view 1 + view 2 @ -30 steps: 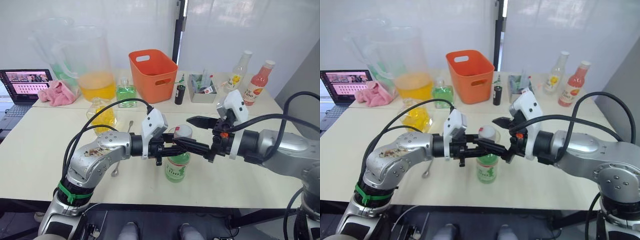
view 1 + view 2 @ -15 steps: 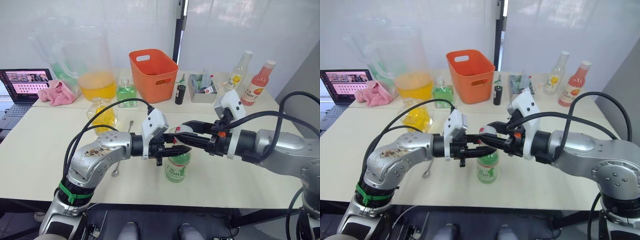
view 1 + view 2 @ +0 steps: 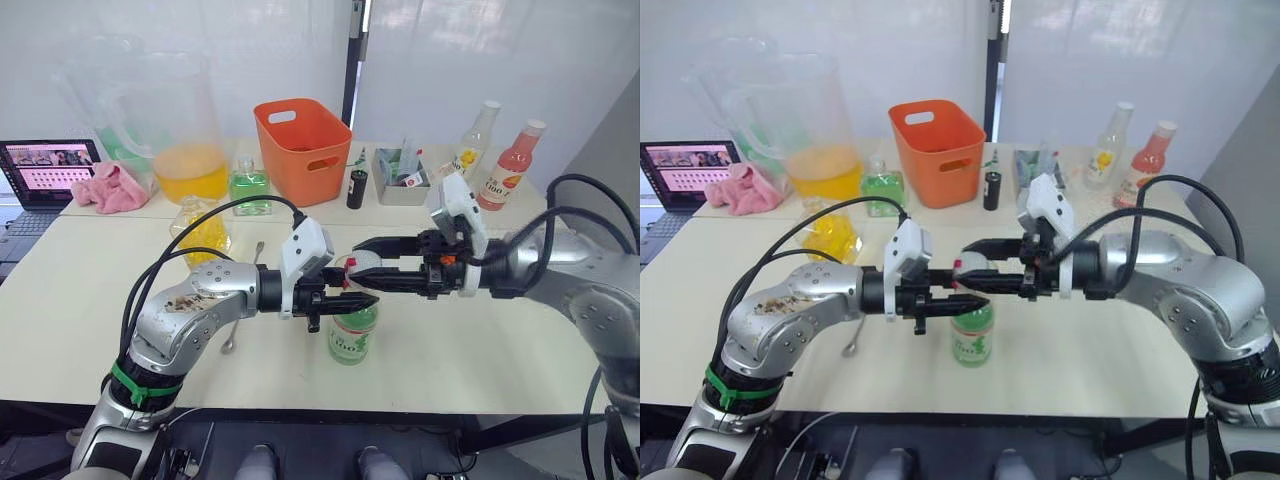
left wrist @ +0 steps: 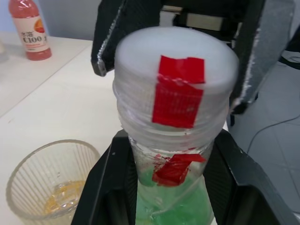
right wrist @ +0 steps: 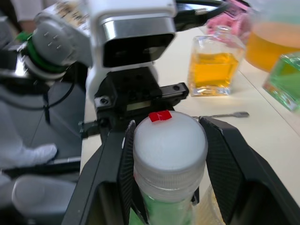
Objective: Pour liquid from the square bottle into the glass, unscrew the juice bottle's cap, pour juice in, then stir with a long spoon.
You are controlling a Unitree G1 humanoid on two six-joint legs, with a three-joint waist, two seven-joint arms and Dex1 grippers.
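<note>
Near the counter [image 3: 80, 300] front edge, the left end effector [image 3: 362, 301] pinches the juice bottle [image 3: 352, 335] neck; the right end effector [image 3: 366, 263] grips its cap [image 5: 169, 140].

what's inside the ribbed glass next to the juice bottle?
A shallow layer of yellow-orange liquid sits at the bottom of the ribbed glass; the rest looks empty. The left tool's finger covers a bit of its edge.

Orange basket [image 3: 305, 148] at table rear, large pitcher [image 3: 190, 130] of orange liquid, pink cloth [image 3: 115, 187], laptop [image 3: 48, 170], red-drink bottle [image 3: 512, 165], grey tray [image 3: 398, 188].
</note>
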